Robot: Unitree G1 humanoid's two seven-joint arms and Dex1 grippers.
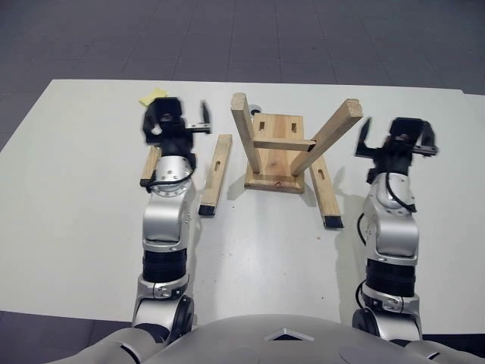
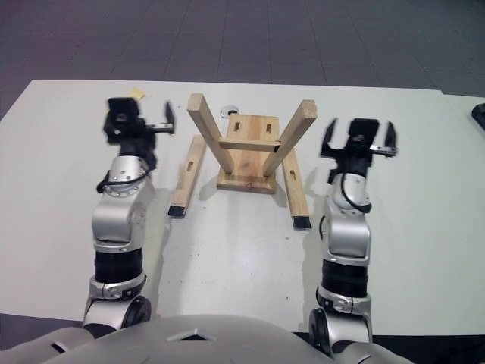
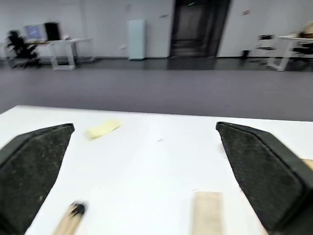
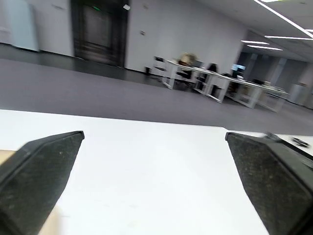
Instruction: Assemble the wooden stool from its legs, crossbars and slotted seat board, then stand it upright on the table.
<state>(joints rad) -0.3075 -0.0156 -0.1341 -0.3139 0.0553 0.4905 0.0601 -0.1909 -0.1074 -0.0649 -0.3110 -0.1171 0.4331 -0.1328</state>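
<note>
The slotted seat board (image 1: 277, 126) lies upside down mid-table. Two legs (image 1: 245, 135) (image 1: 330, 135) rise from it, slanting apart, joined by a crossbar (image 1: 283, 143). One loose leg (image 1: 215, 174) lies flat to its left, another (image 1: 325, 192) to its right. A third wooden piece (image 1: 150, 165) lies partly under my left arm. My left gripper (image 1: 176, 121) hovers open left of the stool, holding nothing; its dark fingers (image 3: 34, 166) frame the table. To the right of the stool my right gripper (image 1: 398, 136) is open and empty, fingers (image 4: 274, 171) wide apart.
A yellow note (image 1: 152, 96) lies beyond the left gripper, also seen as a yellow note (image 3: 102, 129) from the wrist. A small round item (image 2: 229, 111) sits behind the seat board. The white table (image 1: 76, 189) has free room at the front and both sides.
</note>
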